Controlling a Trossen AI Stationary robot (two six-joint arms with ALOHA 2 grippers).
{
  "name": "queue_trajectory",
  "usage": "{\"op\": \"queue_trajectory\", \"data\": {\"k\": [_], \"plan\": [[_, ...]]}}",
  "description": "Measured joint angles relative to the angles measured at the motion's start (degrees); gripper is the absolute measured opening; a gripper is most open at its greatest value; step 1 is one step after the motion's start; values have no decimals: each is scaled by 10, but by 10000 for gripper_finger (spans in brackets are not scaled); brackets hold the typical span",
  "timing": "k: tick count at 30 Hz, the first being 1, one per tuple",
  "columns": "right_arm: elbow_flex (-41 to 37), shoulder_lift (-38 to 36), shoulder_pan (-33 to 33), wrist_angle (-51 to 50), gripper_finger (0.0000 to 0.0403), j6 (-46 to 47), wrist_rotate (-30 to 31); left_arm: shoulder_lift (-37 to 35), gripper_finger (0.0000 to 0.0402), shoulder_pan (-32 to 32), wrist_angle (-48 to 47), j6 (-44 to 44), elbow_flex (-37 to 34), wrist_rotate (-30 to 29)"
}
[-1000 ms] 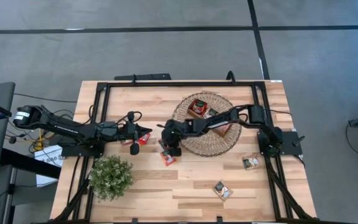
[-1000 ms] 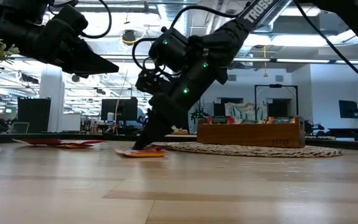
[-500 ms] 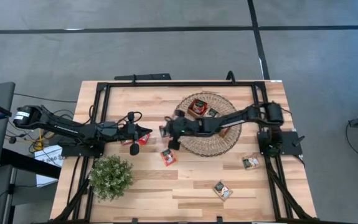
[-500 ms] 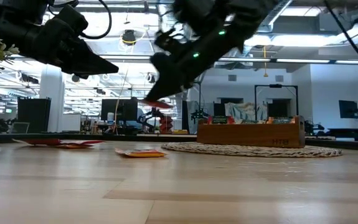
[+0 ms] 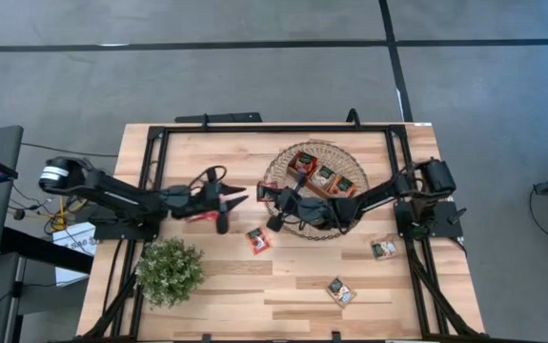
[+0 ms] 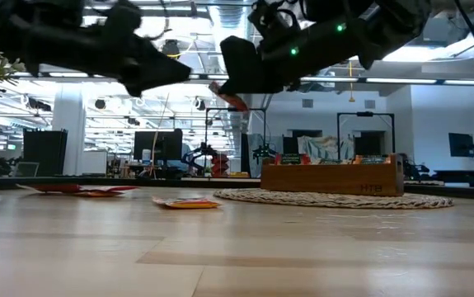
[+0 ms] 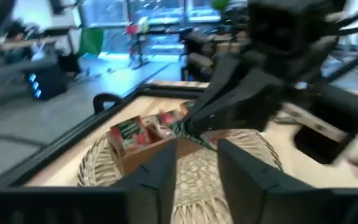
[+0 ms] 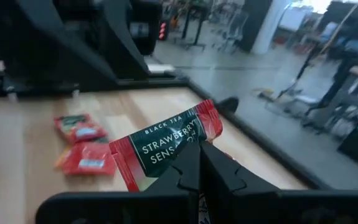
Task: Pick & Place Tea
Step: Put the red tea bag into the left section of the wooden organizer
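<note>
**Red sachet aloft beside the tray**

Red-and-dark-green foil, printed "Black Tea", marks the tea sachet (image 8: 166, 146) pinched between the fully closed fingers of the right gripper (image 5: 275, 198). In the high view this gripper hangs at the 9 o'clock edge of the woven mat (image 5: 314, 227), clear of the table, as the low view confirms: the sachet (image 6: 228, 96) is carried well above the wood.

The coming move is, by judgement, a handover to the left gripper; the wooden tray (image 5: 323, 177) lies toward 2 o'clock from the right gripper, near but not beneath it, and its long axis runs from 10 o'clock to 4 o'clock across the mat. Its compartments already show sachets. The right arm reaches the tray along its own line; the left arm is the farther of the two.

The left gripper (image 5: 238, 197) stands just beside the right one, at its 9 o'clock, with its fingers (image 7: 241, 171) parted to a narrow gap and nothing between them.

Other tea lies on the table: a red sachet (image 5: 257, 240) at 6 o'clock from the right gripper, two more (image 5: 339, 290) toward 4 o'clock, and a red pile (image 8: 85, 144) under the left arm.
</note>
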Motion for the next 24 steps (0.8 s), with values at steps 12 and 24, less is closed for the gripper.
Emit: {"op": "queue_trajectory", "data": {"k": [12, 24], "plan": [[1, -6, 0, 6, 0, -28, 26, 133, 134, 42, -45, -84, 116, -5], [2, -22, 12, -54, 5, -34, 13, 133, 3, 31, -78, 7, 116, 32]]}}
